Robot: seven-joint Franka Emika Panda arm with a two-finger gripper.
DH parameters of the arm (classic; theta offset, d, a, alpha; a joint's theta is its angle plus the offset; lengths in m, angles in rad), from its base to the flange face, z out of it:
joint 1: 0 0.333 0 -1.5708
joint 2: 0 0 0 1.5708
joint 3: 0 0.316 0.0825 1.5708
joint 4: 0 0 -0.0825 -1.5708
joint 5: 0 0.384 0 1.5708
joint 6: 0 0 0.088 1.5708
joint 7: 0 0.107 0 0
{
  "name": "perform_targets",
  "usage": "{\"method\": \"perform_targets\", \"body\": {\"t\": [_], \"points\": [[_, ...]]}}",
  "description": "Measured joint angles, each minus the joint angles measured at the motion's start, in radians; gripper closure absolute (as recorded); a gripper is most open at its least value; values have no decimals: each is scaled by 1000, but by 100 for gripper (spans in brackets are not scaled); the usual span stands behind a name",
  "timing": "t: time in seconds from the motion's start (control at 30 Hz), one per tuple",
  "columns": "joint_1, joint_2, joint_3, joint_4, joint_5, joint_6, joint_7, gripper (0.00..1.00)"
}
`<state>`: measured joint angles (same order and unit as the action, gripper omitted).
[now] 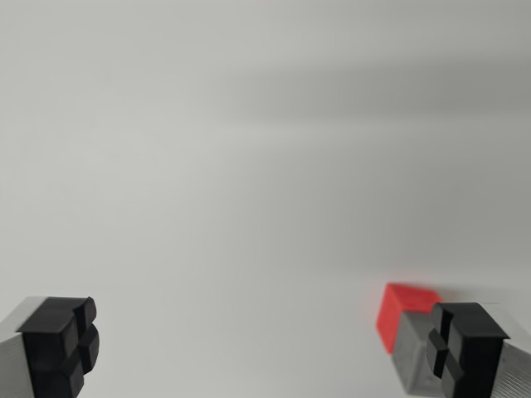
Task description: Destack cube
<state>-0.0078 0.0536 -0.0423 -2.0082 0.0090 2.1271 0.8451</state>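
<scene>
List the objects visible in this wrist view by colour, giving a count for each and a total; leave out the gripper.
Red cube: 1
Grey cube, partly hidden behind a fingertip: 1
Total: 2

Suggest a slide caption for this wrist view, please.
Open hand above a pale surface, red cube beside the fingertip on the wrist view's right.

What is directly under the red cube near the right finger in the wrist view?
The pale surface; a grey block sits on top of the red cube. The right fingertip covers part of it, and its bottom is cut off.
</scene>
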Motion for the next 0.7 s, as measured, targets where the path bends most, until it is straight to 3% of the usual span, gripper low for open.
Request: {"method": "perform_targets", "body": {"t": [0.7], "points": [[-21, -56, -31, -155, 0, 83, -22, 0]]}}
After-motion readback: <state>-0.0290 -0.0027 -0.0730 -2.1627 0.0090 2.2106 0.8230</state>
